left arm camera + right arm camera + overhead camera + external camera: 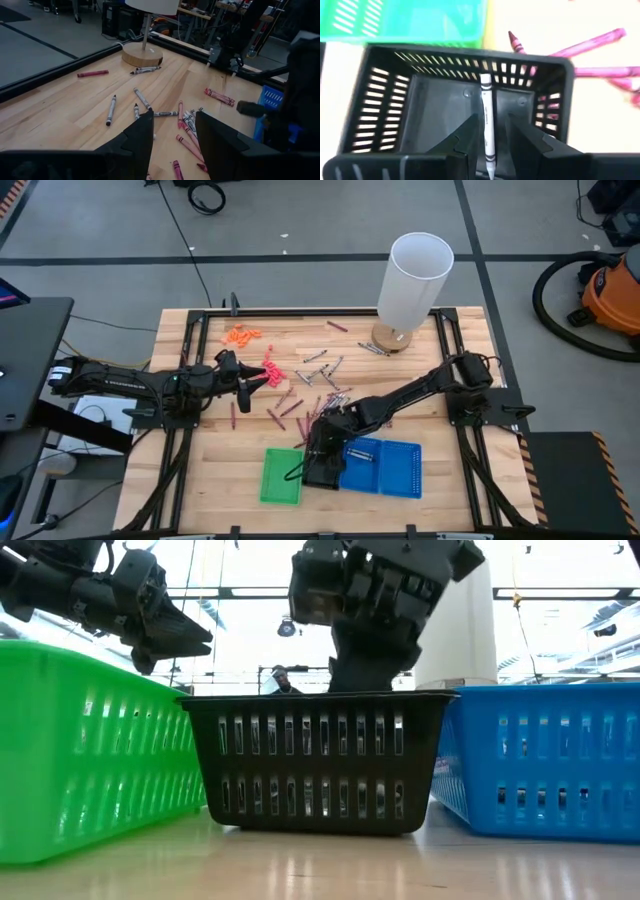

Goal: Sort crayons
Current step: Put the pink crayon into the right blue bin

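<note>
Over the black basket (455,100) I have the right end effector (487,137) parted around a grey crayon (487,125), releasing it there; left end effector (172,135) hovers open.

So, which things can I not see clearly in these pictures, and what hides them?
- Black basket, high view: the right gripper and its arm cover the inside.
- Grey crayon, right wrist view: whether the fingers grip it or it is falling cannot be told.
- Green basket and blue basket, low view: walls hide the contents.
- Loose crayons, left wrist view: the left gripper, open above the table, hides some.
</note>
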`<action>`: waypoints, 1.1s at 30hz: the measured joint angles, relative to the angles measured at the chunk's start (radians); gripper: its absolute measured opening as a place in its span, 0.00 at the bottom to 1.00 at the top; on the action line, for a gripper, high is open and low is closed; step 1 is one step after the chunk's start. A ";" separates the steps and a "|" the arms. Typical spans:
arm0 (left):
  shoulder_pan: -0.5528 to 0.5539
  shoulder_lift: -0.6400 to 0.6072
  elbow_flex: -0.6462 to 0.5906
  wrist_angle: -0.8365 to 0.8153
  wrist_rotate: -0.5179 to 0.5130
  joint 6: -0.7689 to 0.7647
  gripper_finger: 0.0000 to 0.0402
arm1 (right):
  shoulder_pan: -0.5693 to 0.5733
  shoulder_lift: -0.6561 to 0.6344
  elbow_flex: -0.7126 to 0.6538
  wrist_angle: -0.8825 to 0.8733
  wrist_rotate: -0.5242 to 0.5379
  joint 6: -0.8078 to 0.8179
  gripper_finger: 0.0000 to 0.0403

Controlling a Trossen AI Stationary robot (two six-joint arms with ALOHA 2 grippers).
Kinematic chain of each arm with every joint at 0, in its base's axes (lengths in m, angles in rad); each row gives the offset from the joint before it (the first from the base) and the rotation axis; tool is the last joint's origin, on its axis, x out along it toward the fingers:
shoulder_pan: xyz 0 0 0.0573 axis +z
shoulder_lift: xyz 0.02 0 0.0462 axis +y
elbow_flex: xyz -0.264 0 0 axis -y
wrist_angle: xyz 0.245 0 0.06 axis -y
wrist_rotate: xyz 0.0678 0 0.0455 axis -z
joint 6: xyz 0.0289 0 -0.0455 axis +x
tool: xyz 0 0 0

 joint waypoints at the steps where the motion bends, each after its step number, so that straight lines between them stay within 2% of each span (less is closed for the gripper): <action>1: 0.000 0.000 0.000 0.000 0.000 0.000 0.39 | -0.001 -0.013 0.000 -0.002 0.000 0.000 0.26; 12: 0.000 0.000 0.000 0.000 0.000 0.000 0.39 | -0.042 -0.159 0.000 -0.116 0.149 -0.068 0.26; 22: 0.000 0.000 0.000 -0.001 0.000 0.000 0.39 | -0.078 -0.231 -0.006 -0.256 0.297 -0.126 0.26; 26: 0.000 0.000 0.000 -0.003 0.000 0.000 0.39 | -0.087 -0.267 -0.064 -0.272 0.345 -0.114 0.26; 33: 0.000 0.000 0.000 -0.007 0.000 0.000 0.39 | -0.110 -0.368 -0.214 -0.232 0.356 -0.053 0.26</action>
